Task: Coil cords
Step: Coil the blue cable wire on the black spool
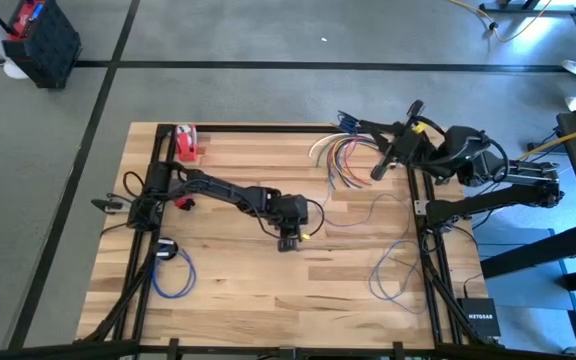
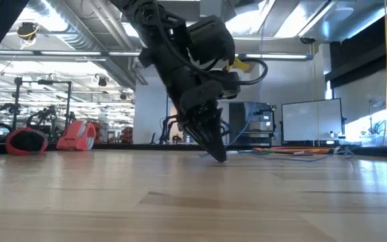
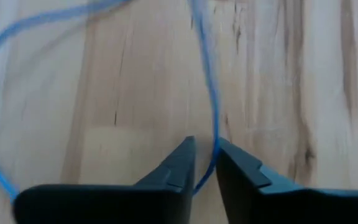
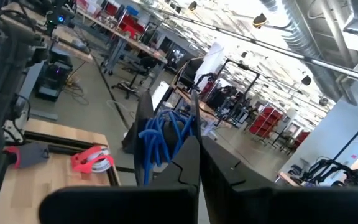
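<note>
1. The left pincer [image 1: 289,243] is down at the middle of the worktop [image 1: 238,290], tips touching the wood. Its wrist view shows the fingers [image 3: 174,165] nearly pressed together, with a thin blue cord [image 3: 211,93] that runs up out of the narrow gap.
2. That blue cord [image 1: 393,270] trails toward the right edge of the worktop, where it lies in loose loops near the front right corner.
3. The right pincer [image 1: 380,165] is raised near the back right corner, pressed together on a bundle of blue cord [image 4: 163,142].
4. A fan of loose cords [image 1: 333,155], red, orange, white and others, lies at the back edge just beside it.
5. A small blue coil [image 1: 171,268] with a black disc [image 1: 166,249] lies near the left edge.
6. Risk, as a judgement: the cord is thin and the left fingers do not grip it, so it may slip free once pulled.
7. Risk: the far loops could drag, tangle, or slide off the right edge.
8. Risk: tips pressed to the wood may scrape or snag.
9. Surface: pale wooden planks in a black frame, with a red tape dispenser [image 1: 187,143] at the back left corner.
10. Room: grey concrete floor, a crate [image 1: 40,40] beyond the worktop, and a bright workshop with benches, monitors and ceiling ducts.
</note>
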Controlling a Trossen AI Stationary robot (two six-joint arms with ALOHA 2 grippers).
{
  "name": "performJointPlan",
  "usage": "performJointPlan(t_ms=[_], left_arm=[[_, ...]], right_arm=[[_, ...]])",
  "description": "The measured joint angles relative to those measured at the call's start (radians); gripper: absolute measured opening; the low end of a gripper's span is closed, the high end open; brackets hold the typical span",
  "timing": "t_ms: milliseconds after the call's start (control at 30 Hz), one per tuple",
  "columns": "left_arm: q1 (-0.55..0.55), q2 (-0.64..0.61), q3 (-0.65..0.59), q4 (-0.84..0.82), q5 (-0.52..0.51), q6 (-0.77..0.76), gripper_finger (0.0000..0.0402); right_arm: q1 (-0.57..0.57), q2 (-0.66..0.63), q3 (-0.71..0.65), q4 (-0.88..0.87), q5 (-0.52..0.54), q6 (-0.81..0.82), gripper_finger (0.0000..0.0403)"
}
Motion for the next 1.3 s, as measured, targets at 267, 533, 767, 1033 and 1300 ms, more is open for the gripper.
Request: performJointPlan(t_ms=[267, 533, 767, 1033, 1300], left_arm=[[0.004, -0.121, 0.087, -0.326, -0.071, -0.013, 0.0118], [-0.018, -0.298, 0.089, -0.084, -0.239, 0.134, 0.0109], [-0.021, -0.273, 0.089, 0.206, -0.241, 0.238, 0.0103], [-0.025, -0.237, 0.087, 0.275, -0.240, 0.259, 0.0103], [-0.028, -0.192, 0.088, 0.377, -0.262, 0.292, 0.0103]], right_arm=[[0.000, -0.024, 0.001, -0.096, -0.025, 0.066, 0.0007], [0.000, -0.098, -0.228, 0.152, -0.142, 0.167, 0.0003], [0.000, -0.100, -0.501, 0.436, -0.182, 0.211, 0.0002], [0.000, -0.114, -0.704, 0.756, -0.275, 0.239, 0.0001], [0.001, -0.110, -0.703, 0.735, -0.407, 0.289, 0.0005]])
